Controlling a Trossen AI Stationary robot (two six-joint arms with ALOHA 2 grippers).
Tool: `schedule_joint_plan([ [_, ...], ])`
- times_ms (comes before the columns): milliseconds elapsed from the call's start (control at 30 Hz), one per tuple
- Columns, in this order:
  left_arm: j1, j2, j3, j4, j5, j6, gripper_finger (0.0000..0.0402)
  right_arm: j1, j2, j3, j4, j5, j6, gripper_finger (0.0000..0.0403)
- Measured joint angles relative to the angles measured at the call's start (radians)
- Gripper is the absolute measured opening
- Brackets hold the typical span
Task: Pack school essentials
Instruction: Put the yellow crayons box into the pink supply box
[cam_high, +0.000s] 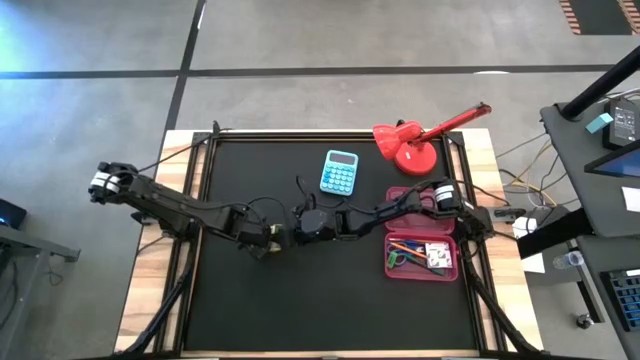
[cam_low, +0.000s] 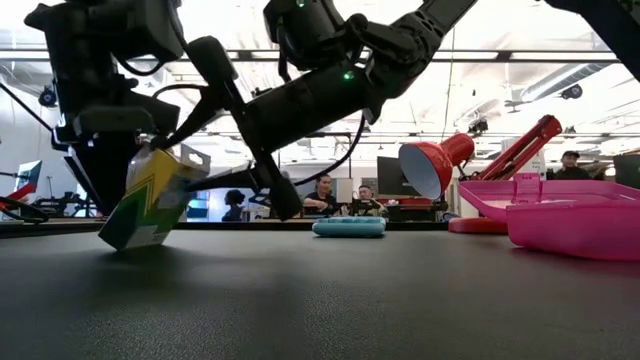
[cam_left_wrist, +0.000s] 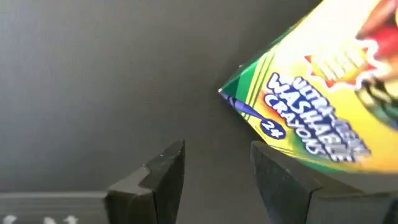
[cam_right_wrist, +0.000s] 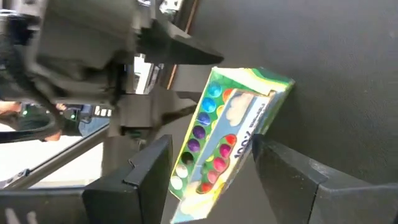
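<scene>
Inside pink case (cam_high: 447, 272), pens and scissors are lying packed; crayon box (cam_low: 150, 198) is tilting mid-surface between open left gripper (cam_left_wrist: 214, 171) and right gripper (cam_right_wrist: 208, 168) jaws.

crayon box (cam_left_wrist: 323, 106), "ULTRA-CLEAN WASHABLE CRAYONS", "24"

**Crayon box tilted, stationery in case**

The yellow-green cardboard crayon box (cam_low: 150, 200) leans on one bottom corner on the black mat, between the two grippers' fingers. Orange pencils, pens and blue-handled scissors (cam_high: 405, 252) lie inside the open pink plastic case (cam_high: 422, 273).
</scene>
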Motion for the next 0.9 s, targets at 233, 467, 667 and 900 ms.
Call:
schedule_joint_plan([
  [233,-0.001,-0.025,0.000,0.000,-0.001,0.035,0.0169,-0.003,0.000,0.000,-0.032,0.032,0.015,0.0212],
  [467,-0.001,-0.059,0.000,0.000,-0.007,0.036,0.0169,-0.012,0.000,0.000,-0.067,0.046,0.025,0.0202],
  [667,-0.001,-0.072,-0.001,0.005,-0.016,0.037,0.0169,-0.013,-0.001,0.000,-0.104,0.046,0.035,0.0148],
  [900,-0.001,-0.076,-0.001,0.002,-0.016,0.036,0.0169,-0.016,-0.001,0.000,-0.134,0.023,0.036,0.0111],
])
